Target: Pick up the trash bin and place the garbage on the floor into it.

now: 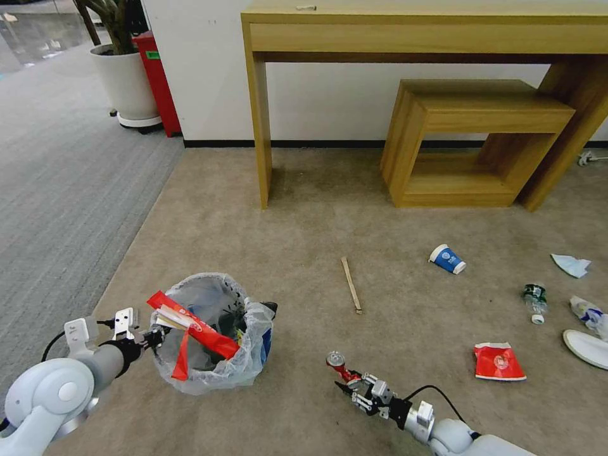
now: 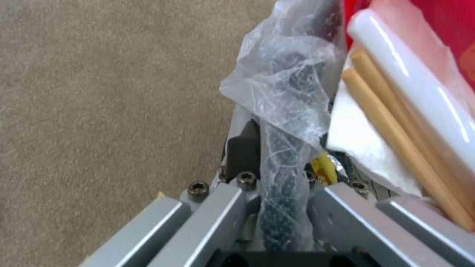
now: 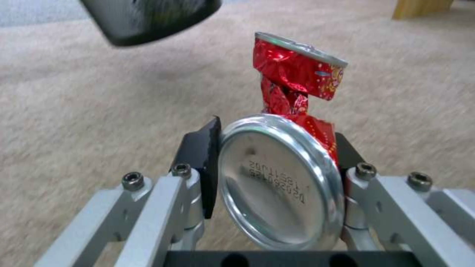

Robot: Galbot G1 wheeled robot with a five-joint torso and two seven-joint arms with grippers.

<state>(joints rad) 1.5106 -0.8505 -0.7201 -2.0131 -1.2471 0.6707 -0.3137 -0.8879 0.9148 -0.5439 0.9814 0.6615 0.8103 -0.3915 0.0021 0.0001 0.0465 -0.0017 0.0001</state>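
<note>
Trash bin (image 1: 212,335), black with a clear plastic liner, is held at its rim by the left gripper (image 1: 151,337); the fingers (image 2: 242,148) are closed on the bagged rim, one pad outside, the other inside. A red wrapper (image 1: 196,329) and wooden sticks (image 2: 396,129) lie across the bin's mouth. Right of the bin, the right gripper (image 1: 347,380) has its fingers (image 3: 203,155) clamped on a crushed red can (image 3: 282,163), gripped at its base end above the carpet (image 1: 316,221). Remaining litter on the carpet, all right of the bin: a wooden stick (image 1: 351,285) nearest, a blue-white paper cup (image 1: 448,259) on its side, a small bottle (image 1: 535,301), a red wrapper packet (image 1: 499,362), a light-blue mask (image 1: 571,265) and a white slipper (image 1: 586,347) farthest.
</note>
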